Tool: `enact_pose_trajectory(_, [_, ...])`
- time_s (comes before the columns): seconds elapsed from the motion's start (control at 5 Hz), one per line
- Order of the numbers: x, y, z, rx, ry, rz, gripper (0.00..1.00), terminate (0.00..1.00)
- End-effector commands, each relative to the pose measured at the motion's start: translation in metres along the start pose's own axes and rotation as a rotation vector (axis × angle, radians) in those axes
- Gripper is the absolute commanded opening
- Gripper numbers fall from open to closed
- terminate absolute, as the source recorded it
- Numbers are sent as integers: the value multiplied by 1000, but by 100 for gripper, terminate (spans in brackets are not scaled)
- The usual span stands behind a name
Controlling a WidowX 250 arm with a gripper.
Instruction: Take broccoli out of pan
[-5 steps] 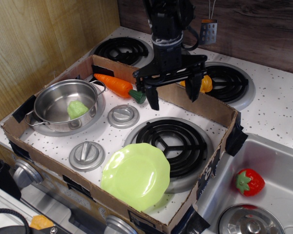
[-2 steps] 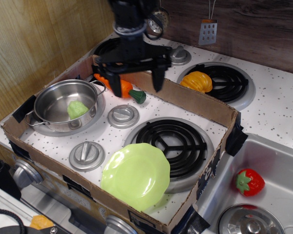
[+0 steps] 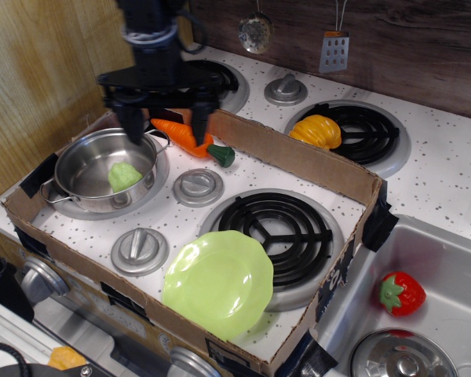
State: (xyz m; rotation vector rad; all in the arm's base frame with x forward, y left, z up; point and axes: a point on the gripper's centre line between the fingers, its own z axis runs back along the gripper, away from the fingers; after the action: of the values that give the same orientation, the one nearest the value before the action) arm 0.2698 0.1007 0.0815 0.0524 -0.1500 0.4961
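The broccoli (image 3: 124, 176), a small pale-green lump, lies inside the shiny steel pan (image 3: 77, 166) at the left of the cardboard-walled stove top. My gripper (image 3: 165, 130) hangs above the pan's far right rim, up and to the right of the broccoli. Its two black fingers are spread wide apart and hold nothing. One fingertip (image 3: 133, 132) is over the pan's back edge, the other is in front of the carrot (image 3: 185, 137).
A light-green scalloped plate (image 3: 218, 283) lies at the front. Grey stove knobs (image 3: 198, 187) (image 3: 139, 250) sit between pan and black burner (image 3: 271, 229). The cardboard wall (image 3: 306, 163) rings the area. A yellow toy (image 3: 317, 131) is behind it; a strawberry (image 3: 401, 292) is in the sink.
My gripper has moved left across the stove, from above the middle of the back wall to above the pan's right rim, staying open. The objects have not moved.
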Motion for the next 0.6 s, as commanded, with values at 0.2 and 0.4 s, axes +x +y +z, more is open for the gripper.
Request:
enact_pose_trajectory(0.2, [-8,44,12,28,-61,-27,100,0])
enact_pose_trajectory(0.4, [-11,48,9,36,-53,-23,100,0])
